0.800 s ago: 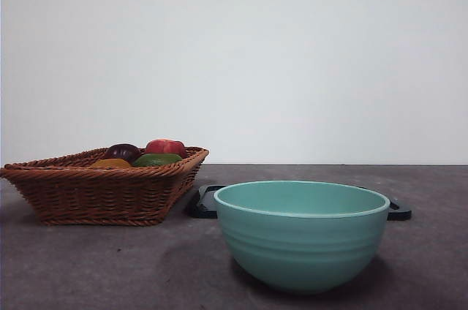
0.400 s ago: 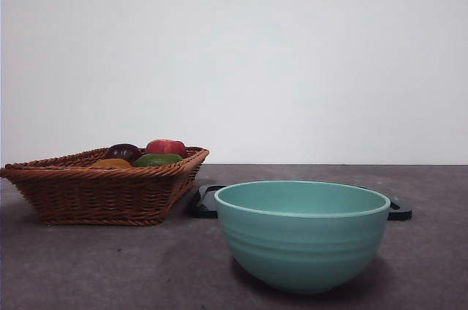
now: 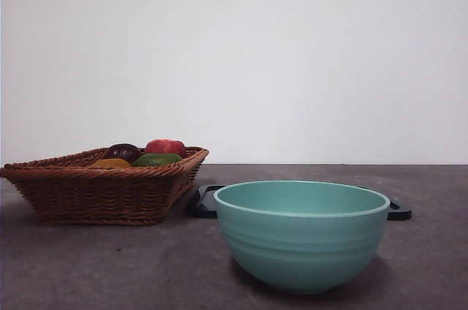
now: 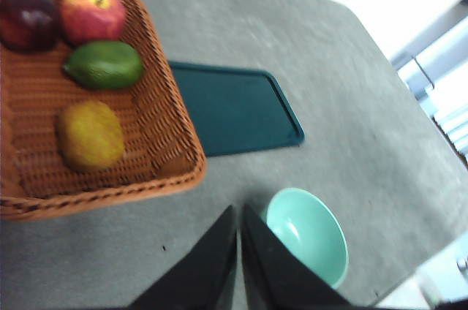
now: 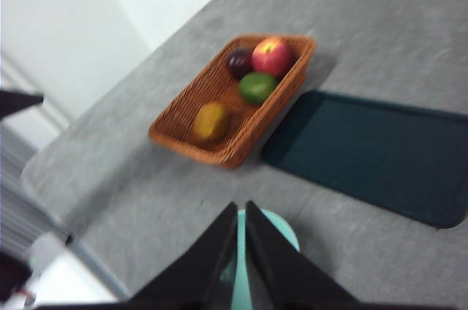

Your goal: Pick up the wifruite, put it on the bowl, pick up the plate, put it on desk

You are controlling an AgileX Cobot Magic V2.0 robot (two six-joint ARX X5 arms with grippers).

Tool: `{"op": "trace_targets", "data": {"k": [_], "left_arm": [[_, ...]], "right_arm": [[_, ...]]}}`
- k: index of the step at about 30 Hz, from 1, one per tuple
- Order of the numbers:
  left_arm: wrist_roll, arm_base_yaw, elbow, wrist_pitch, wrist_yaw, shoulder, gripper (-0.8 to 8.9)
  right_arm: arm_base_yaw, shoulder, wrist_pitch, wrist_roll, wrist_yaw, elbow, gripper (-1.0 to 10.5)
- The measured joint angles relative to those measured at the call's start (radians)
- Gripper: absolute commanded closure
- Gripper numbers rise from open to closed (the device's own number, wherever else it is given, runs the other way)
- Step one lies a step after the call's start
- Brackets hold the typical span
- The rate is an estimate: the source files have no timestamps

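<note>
We find the wifruite (image 4: 91, 135) lying in the wicker basket (image 4: 167, 145), alone at the near end, with the green fruit (image 4: 104, 64), red apple (image 4: 91, 12) and dark purple fruit (image 4: 28, 19) grouped at the far end. That gap looks like it gives us room to pinch it cleanly. In the front view the basket sits at about 9 o'clock from the bowl (image 3: 301, 235), and the dark tray (image 4: 232, 108) lies flat on the desk (image 3: 110, 266) behind the bowl, at 12 o'clock, touching neither fruit nor bowl contents. Our left gripper (image 4: 238, 216) hangs high, jaws pressed together, holding nothing. Our right gripper (image 5: 240, 211) likewise hovers high, closed and empty. Nothing has been picked yet, we judge.
</note>
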Motion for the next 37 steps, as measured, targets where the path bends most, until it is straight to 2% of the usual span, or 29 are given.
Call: {"op": "trace_targets", "data": {"k": [5,10,13,15,17,18,20,21,31,37], "left_arm": [[0.063,-0.043,0.016,-0.076,0.003,0.009,8.04],[0.106,-0.062,0.016,-0.112,0.003,0.010,7.98],[0.109,-0.062,0.016,-0.112,0.003,0.009,6.84],[0.109,-0.062,0.016,-0.111,0.003,0.009,5.48],[0.110,-0.062,0.016,-0.111,0.003,0.009,3.81],[0.111,-0.062,0.016,-0.111,0.003,0.009,3.24],[0.115,-0.062,0.016,-0.111,0.003,0.009,2.35],[0.118,-0.062,0.016,-0.111,0.003,0.009,2.18],[0.119,-0.062,0.019,-0.122,0.003,0.016,2.20],[0.135,-0.062,0.100,-0.194,-0.022,0.110,2.20]], "right_arm": [[0.007,0.001,-0.035,-0.060,-0.006,0.000,9.4],[0.007,0.001,-0.039,-0.076,-0.006,0.000,9.4],[0.007,0.001,-0.039,-0.079,-0.006,0.000,9.4],[0.007,0.001,-0.039,-0.079,-0.006,0.000,8.5],[0.007,0.001,-0.039,-0.080,-0.006,0.000,6.4],[0.007,0.001,-0.039,-0.080,-0.006,0.000,5.3],[0.007,0.001,-0.039,-0.080,-0.006,0.000,3.9],[0.007,0.001,-0.039,-0.080,-0.005,0.000,3.7],[0.007,0.001,-0.040,-0.079,-0.006,0.000,3.7],[0.007,0.001,-0.074,-0.077,-0.007,0.006,3.7]]}}
